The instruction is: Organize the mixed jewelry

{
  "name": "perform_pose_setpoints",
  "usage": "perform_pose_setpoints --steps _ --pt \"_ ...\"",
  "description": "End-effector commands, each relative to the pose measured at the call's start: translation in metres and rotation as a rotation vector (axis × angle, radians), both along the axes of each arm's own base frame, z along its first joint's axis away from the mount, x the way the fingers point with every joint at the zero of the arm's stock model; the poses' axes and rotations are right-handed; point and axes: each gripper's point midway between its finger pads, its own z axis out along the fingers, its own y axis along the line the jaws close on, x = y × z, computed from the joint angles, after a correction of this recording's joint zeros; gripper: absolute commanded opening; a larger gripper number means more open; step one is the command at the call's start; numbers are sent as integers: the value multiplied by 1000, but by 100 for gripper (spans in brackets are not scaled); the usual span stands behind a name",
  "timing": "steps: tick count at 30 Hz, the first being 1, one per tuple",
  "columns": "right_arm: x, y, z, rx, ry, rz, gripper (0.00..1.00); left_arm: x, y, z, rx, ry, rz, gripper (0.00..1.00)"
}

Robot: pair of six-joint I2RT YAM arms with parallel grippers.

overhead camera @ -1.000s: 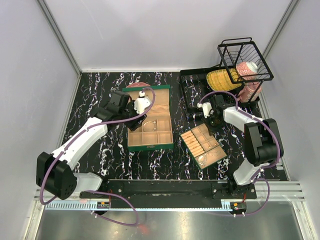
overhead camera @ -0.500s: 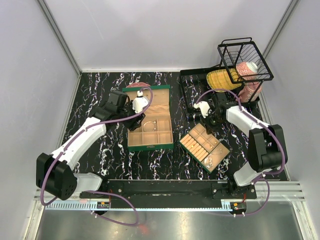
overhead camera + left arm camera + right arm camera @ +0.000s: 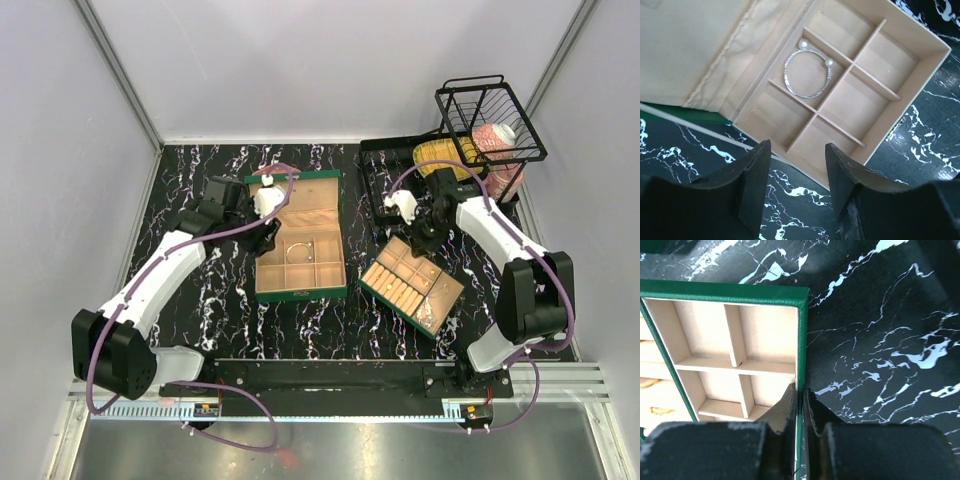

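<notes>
Right tool (image 3: 801, 392) is clamping the green rim of the divided tray (image 3: 740, 291), one finger inside the wall and one outside. The tray is lying skewed over the tabletop (image 3: 200, 300) to the right of the green box (image 3: 300, 294), and I cannot tell if it's lifted. Left tool (image 3: 796, 150) is hanging released and empty over the left side of that box, whose lid is lying open. Silver bangle (image 3: 807, 75) is lying flat in the middle compartment of the row next to the lid; small gold pieces (image 3: 657, 411) are sitting in the tray's slotted side and silvery pieces (image 3: 430, 313) in its near corner, too small to identify.
</notes>
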Motion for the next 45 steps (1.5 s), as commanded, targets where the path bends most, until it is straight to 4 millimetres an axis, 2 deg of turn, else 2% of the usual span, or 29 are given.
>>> perform_pose_setpoints --steps 1,4,9,15,22,27,32,39,45 --pt "6 11 38 59 -14 55 0 14 3 30 -97 -37 35 51" --pt "7 14 49 52 -8 81 0 18 12 33 -129 -26 60 51" --pt "7 20 54 -12 7 137 0 21 29 35 -144 -23 97 51" --pt "13 49 54 -52 16 219 0 23 46 32 -153 -7 132 51" --pt "23 93 64 -70 -14 314 0 22 66 30 -162 -1 177 50" --pt "19 117 63 -65 -18 358 0 19 79 28 -163 -6 197 50" --pt "11 117 48 -99 -18 395 0 19 88 26 -160 -10 212 50" --pt "-10 95 25 -158 5 439 0 22 90 27 -177 0 221 50" --pt "-23 81 15 -173 -28 489 0 24 91 30 -193 3 232 50"
